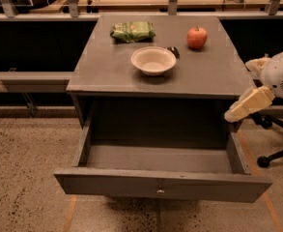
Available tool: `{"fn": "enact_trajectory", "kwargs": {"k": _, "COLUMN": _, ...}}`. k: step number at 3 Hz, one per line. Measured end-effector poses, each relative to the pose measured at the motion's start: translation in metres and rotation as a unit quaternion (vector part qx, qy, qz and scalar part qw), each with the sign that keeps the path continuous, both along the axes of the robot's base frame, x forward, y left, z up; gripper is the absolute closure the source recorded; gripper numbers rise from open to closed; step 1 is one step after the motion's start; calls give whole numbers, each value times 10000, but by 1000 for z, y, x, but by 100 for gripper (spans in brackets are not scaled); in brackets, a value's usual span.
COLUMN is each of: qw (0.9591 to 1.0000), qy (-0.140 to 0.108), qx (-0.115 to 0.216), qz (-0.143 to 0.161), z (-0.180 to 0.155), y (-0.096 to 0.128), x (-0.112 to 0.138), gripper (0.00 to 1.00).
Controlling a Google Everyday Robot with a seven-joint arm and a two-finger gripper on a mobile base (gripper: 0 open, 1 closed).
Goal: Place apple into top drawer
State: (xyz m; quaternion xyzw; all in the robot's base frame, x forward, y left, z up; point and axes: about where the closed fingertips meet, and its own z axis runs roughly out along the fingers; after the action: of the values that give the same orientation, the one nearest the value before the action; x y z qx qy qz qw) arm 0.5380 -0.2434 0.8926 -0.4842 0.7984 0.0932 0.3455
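The red apple point(197, 37) stands on the grey cabinet top point(102, 71), at the back right, to the right of the bowl. The top drawer point(112, 183) is pulled out wide and nothing lies in it; its small round knob point(160, 192) sits at the centre of the front panel. My gripper point(238, 110), cream-coloured, hangs at the right edge of the view beside the cabinet's right side, just above the drawer's right wall and well below and to the right of the apple. It holds nothing that shows.
A cream bowl point(153, 60) sits mid-top, a green packet point(132, 31) at the back left, a small dark object point(173, 51) beside the bowl. A railing and wooden bench run behind. An office chair base point(271, 156) stands on the speckled floor at the right.
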Motion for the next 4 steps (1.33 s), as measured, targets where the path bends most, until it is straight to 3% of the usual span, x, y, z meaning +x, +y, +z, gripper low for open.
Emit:
{"fn": "enact_trajectory", "kwargs": {"k": 1, "qw": 9915, "qy": -776, "qx": 973, "qz": -372, "z": -6, "y": -20, "x": 56, "gripper": 0}}
{"fn": "enact_trajectory", "kwargs": {"k": 2, "qw": 9761, "qy": -1360, "qx": 1374, "qz": -991, "z": -3, "y": -47, "x": 100, "gripper": 0}}
{"fn": "enact_trajectory", "kwargs": {"k": 3, "qw": 9710, "qy": -1564, "qx": 1368, "qz": -1185, "z": 2, "y": -55, "x": 112, "gripper": 0}}
{"fn": "enact_trajectory", "kwargs": {"k": 4, "qw": 9710, "qy": -1563, "qx": 1368, "qz": -1184, "z": 2, "y": -55, "x": 112, "gripper": 0}}
